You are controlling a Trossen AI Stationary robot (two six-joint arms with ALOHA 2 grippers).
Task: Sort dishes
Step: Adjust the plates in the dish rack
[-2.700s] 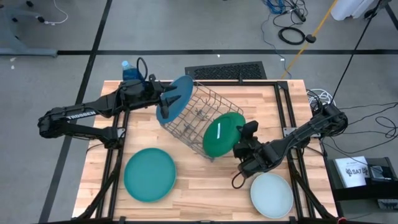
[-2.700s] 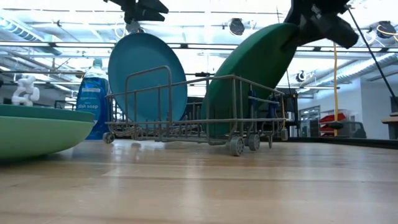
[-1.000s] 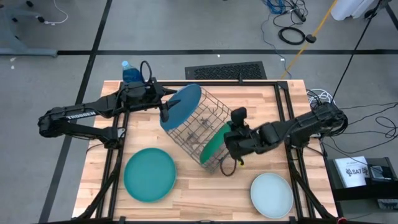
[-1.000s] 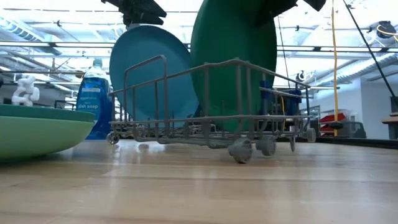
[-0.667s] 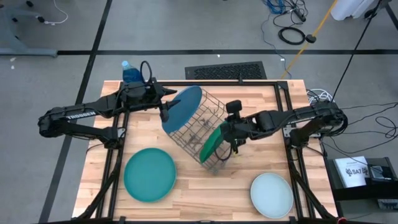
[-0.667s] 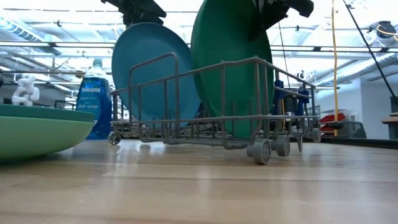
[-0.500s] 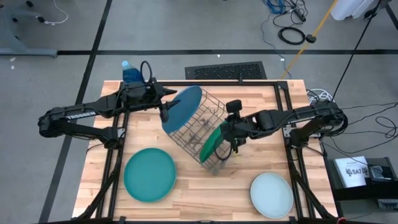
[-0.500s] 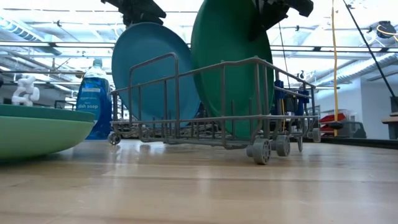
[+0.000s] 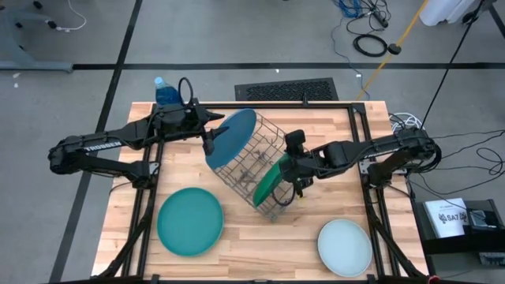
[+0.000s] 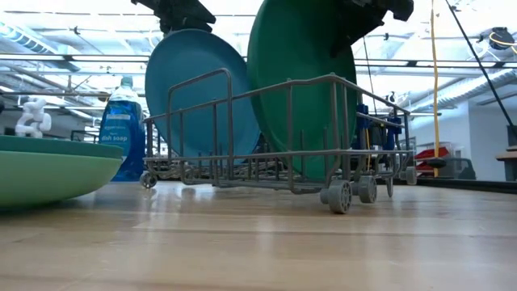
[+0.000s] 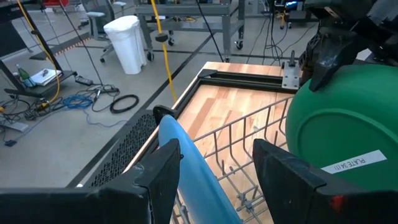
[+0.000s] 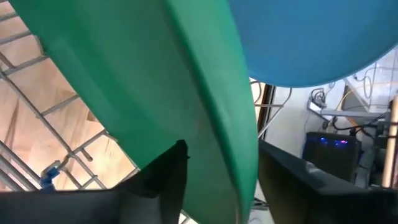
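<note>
A grey wire rack [image 9: 268, 130] stands askew mid-table. A bright blue plate [image 9: 233, 134] stands on edge at its far-left end, its lower rim among the wires [image 10: 202, 158]. A dark green plate [image 9: 268, 180] stands on edge at the near-right end [image 10: 303, 89]. My left gripper [image 11: 217, 146] is open, one finger on each side of the blue plate's top rim [image 11: 180, 155]. My right gripper [image 12: 222, 146] is open astride the green plate's top rim [image 12: 239, 155], slanting down from the right. My left gripper has the blue plate's rim close beside one finger [image 11: 165, 174]; whether they touch, I cannot tell. The other finger stands well apart. My right gripper has the green plate's rim between its fingers; whether one finger [image 12: 165, 177] touches the plate, I cannot tell.
A teal plate [image 9: 189, 221] lies flat near the front left and a pale mint plate [image 9: 345, 246] near the front right. A blue soap bottle [image 9: 164, 91] stands at the far-left corner. Bare wood lies between the two flat plates.
My right gripper has swung toward the table's far edge and the rack with the green plate, which has turned more edge-on and upright in the rack. The rack has shifted and turned a little on the table. In the last half second all has kept still but my right gripper, which is moving slowly and opening.
</note>
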